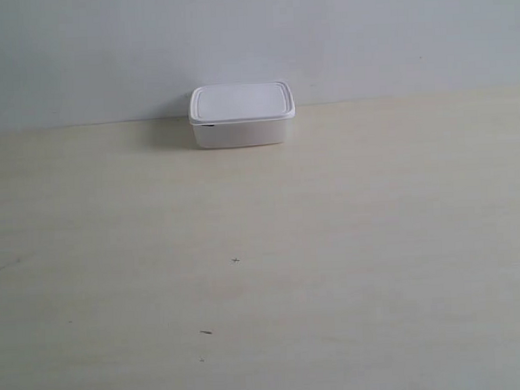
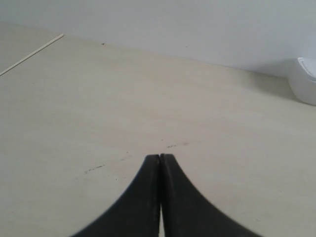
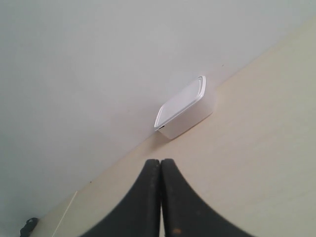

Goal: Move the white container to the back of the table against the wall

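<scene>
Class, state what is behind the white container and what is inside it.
Behind the white container is the plain wall. Its lid is on, hiding any contents.

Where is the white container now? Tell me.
In the exterior view the white container sits at the back of the table, against the wall, about mid-width.

Back face of white container (image 1: 240, 134) hidden in exterior view, so contact with wall (image 1: 253, 40) can't be judged there. Contents hidden under lid (image 1: 241, 101). Left wrist view: one corner of white container shows, rest cut by frame edge. Of left gripper (image 2: 160, 157) and right gripper (image 3: 160, 161), only pressed-together finger ends show. Bodies cut off. On table (image 1: 400, 241), specks (image 1: 235, 260) in front of container too small to identify. Right wrist view: dark thing (image 3: 27, 226) well apart from container, cropped and blurred, unidentifiable.
</scene>
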Motion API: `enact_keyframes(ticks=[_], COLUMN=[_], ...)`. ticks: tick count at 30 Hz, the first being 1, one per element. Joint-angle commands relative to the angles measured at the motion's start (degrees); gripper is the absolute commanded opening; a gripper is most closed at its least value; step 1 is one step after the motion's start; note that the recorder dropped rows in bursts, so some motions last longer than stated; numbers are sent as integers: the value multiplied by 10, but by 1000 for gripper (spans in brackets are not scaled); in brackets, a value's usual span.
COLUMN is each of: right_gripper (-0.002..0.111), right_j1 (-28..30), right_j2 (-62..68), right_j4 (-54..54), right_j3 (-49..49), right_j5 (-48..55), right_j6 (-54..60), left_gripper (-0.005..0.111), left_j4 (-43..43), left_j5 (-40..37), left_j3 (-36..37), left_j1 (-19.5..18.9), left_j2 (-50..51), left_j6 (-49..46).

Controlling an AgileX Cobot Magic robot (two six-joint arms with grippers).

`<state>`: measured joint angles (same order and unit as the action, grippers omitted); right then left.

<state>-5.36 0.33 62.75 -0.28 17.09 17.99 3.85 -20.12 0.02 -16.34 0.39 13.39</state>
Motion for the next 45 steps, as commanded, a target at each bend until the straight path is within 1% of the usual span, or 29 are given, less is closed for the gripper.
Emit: enact_keyframes(ticks=[1,19,21,22,23,25,26,27,28,30,31,36,38,41,45], right_gripper=[0,0,0,0,0,0,0,0,0,0,0,0,0,0,0], right_j1=[4,4,3,3,3,3,3,3,3,3,3,3,3,3,3], right_j2=[-3,-3,-3,-3,-3,-3,-3,-3,-3,-3,-3,-3,-3,-3,-3], right_j4=[-1,-1,-60,-108,-131,-236,-325,-386,-521,-672,-697,-702,-684,-618,-609], right_j3=[3,3,3,3,3,3,3,3,3,3,3,3,3,3,3], right_j5=[0,0,-16,-23,-26,-47,-55,-53,-31,-4,-4,2,6,18,27], right_j6=[0,0,54,84,98,103,71,28,-123,-302,-308,-299,-278,-219,-218], left_gripper=[0,0,0,0,0,0,0,0,0,0,0,0,0,0,0], left_j4=[2,2,2,2,2,2,2,2,2,2,2,2,2,2,2], left_j5=[-2,-2,-2,-2,-2,-2,-2,-2,-2,-4,-4,-4,-4,-4,-4], left_j3=[0,0,0,0,0,0,0,0,0,0,0,0,0,0,0], left_j1=[4,4,4,4,4,4,4,4,4,4,4,4,4,4,4], left_j2=[-4,-4,-4,-4,-4,-4,-4,-4,-4,-4,-4,-4,-4,-4,-4], left_j6=[-3,-3,-3,-3,-3,-3,-3,-3,-3,-5,-9,-10,-10,-10,-10])
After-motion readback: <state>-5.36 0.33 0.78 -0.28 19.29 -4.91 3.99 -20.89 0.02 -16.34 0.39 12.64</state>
